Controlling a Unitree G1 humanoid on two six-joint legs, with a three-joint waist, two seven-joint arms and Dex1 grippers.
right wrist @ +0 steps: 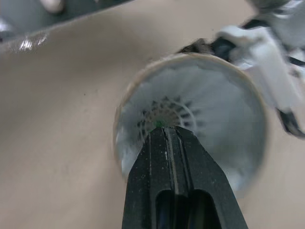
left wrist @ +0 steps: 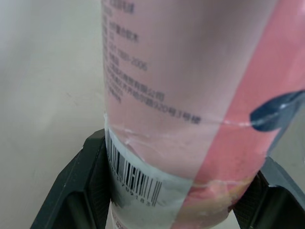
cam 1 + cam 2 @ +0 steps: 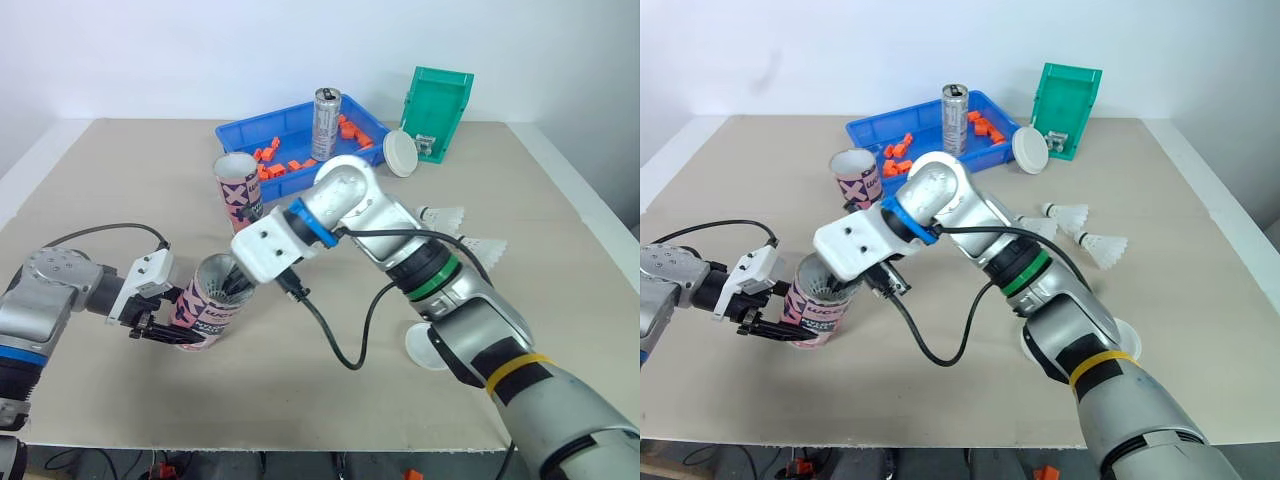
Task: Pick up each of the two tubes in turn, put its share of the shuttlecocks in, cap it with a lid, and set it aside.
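At the left, the left gripper (image 3: 170,330) clamps its two black fingers around the lower end of a pink tube (image 3: 212,300). It holds the tube just above the table and tilted, with the open mouth leaning up towards the other arm, probably so it can be loaded from the right. The right gripper (image 1: 167,136) reaches across with its fingers pressed together and holding nothing, their tips inside the tube's mouth. A shuttlecock (image 1: 200,95) sits in the tube just beyond those tips, its white feathers lining the wall. The closed fingers seem to be acting as a pusher to seat it deeper.

Just behind stands the second tube (image 3: 238,190), upright, open and waiting. Next to it is a blue tray (image 3: 240,132) holding orange pieces (image 3: 272,160) and a metal can (image 3: 326,122). To the right, a white lid (image 3: 400,153) leans against a green bin (image 3: 440,110). Two loose shuttlecocks (image 3: 445,215) lie on their sides further right, near each other and not yet loaded. Another white lid (image 3: 425,345) lies flat, partly under the right forearm, within easy reach for capping.

Everything rests on a flat beige table (image 3: 120,190) with a pale edge. Behind it is a plain white wall.
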